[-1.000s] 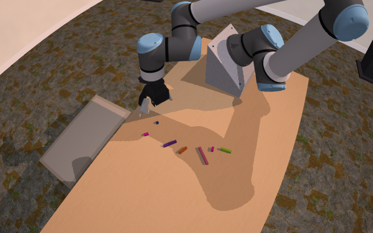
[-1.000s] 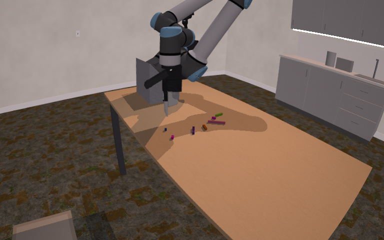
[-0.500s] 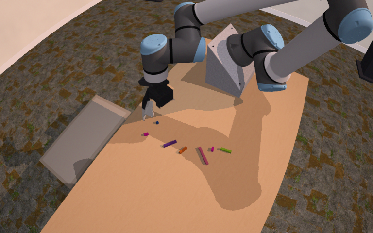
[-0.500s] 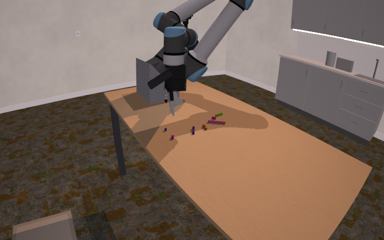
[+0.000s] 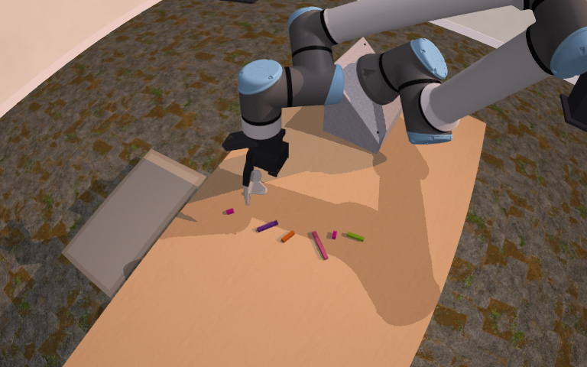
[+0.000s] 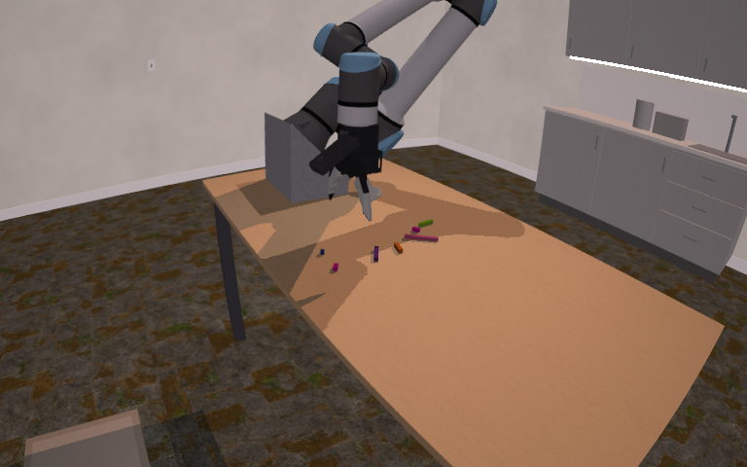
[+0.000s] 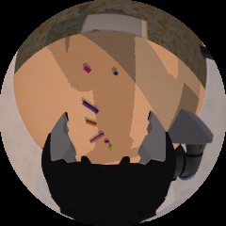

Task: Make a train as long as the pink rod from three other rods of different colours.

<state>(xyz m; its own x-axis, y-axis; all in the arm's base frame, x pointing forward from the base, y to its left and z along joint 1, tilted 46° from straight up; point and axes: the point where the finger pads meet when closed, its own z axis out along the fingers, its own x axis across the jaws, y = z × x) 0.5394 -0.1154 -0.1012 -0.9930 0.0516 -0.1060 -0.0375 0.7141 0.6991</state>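
Note:
My gripper (image 5: pixel 253 190) (image 6: pixel 352 201) (image 7: pixel 107 111) is open and empty, hanging above the table (image 5: pixel 242 303) (image 6: pixel 495 330) near its left rear part. Well below it lie a small blue rod (image 6: pixel 322 252) (image 7: pixel 115 72) and a magenta rod (image 5: pixel 229 211) (image 6: pixel 335 268) (image 7: pixel 87 69). Further right lie a purple rod (image 5: pixel 267 225) (image 6: pixel 375 253) (image 7: pixel 89 107), an orange rod (image 5: pixel 287 235) (image 6: pixel 398 247) (image 7: pixel 90 122), the pink rod (image 5: pixel 319 245) (image 6: pixel 421 237) (image 7: pixel 97 137), a second magenta rod (image 5: pixel 334 234) (image 6: pixel 415 230) (image 7: pixel 106 141) and a lime rod (image 5: pixel 355 236) (image 6: pixel 425 223) (image 7: pixel 110 147). All lie apart from each other. The blue rod is hidden in the top view.
A grey wedge block (image 5: pixel 359 116) (image 6: pixel 289 160) stands at the back of the table. A grey tray (image 5: pixel 125 220) (image 6: pixel 82 443) lies on the floor beside the table's left edge. Kitchen cabinets (image 6: pixel 633 181) stand far to the right.

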